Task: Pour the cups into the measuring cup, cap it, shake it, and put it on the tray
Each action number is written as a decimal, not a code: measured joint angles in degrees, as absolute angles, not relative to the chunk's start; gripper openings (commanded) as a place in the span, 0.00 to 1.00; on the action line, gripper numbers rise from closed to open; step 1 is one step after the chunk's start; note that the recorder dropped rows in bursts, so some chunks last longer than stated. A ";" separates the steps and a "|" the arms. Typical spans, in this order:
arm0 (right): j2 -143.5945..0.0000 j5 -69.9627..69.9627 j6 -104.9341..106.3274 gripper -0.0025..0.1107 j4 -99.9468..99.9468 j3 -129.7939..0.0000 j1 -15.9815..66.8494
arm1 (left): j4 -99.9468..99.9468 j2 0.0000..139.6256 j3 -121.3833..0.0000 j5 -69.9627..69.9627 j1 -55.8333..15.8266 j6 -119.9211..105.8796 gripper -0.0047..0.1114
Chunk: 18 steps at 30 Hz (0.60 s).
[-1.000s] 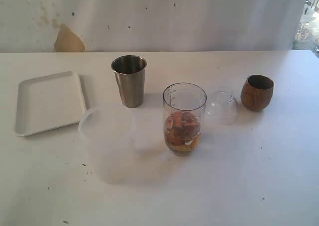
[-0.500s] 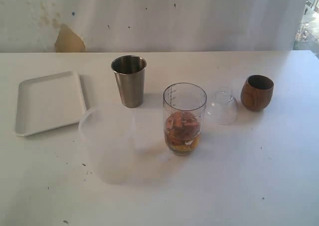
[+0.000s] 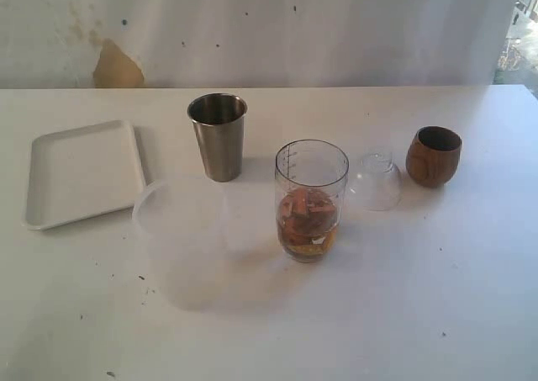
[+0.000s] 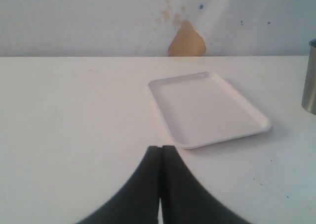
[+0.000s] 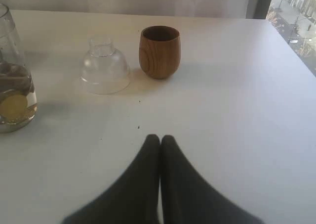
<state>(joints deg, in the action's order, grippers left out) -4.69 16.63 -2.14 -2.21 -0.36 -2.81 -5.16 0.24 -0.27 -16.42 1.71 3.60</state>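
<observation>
The clear measuring cup (image 3: 311, 198) stands mid-table with orange-brown pieces in its lower half; its edge also shows in the right wrist view (image 5: 14, 90). Behind it to the left is the steel tumbler (image 3: 218, 136), and the brown wooden cup (image 3: 434, 156) sits at the right (image 5: 159, 52). A clear domed cap (image 3: 375, 179) rests between the measuring cup and the wooden cup (image 5: 104, 70). The white tray (image 3: 84, 171) lies at the left (image 4: 207, 108). Neither arm shows in the exterior view. My left gripper (image 4: 161, 148) is shut and empty, short of the tray. My right gripper (image 5: 160, 138) is shut and empty, short of the wooden cup.
A wide frosted translucent plastic cup (image 3: 181, 238) stands in front of the tumbler, left of the measuring cup. The white table's far edge meets a stained white wall (image 3: 116, 66). A window shows at the far right (image 5: 296, 6).
</observation>
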 measured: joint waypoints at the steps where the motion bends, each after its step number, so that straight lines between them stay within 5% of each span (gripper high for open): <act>1: -4.69 16.63 -2.14 0.02 -2.21 -0.36 -2.81 | -5.16 0.24 -0.27 -16.42 1.71 3.18 0.04; 18: -4.69 16.63 -2.25 0.02 -2.21 -0.36 -2.81 | -5.16 0.24 -0.27 -16.42 1.71 2.42 0.04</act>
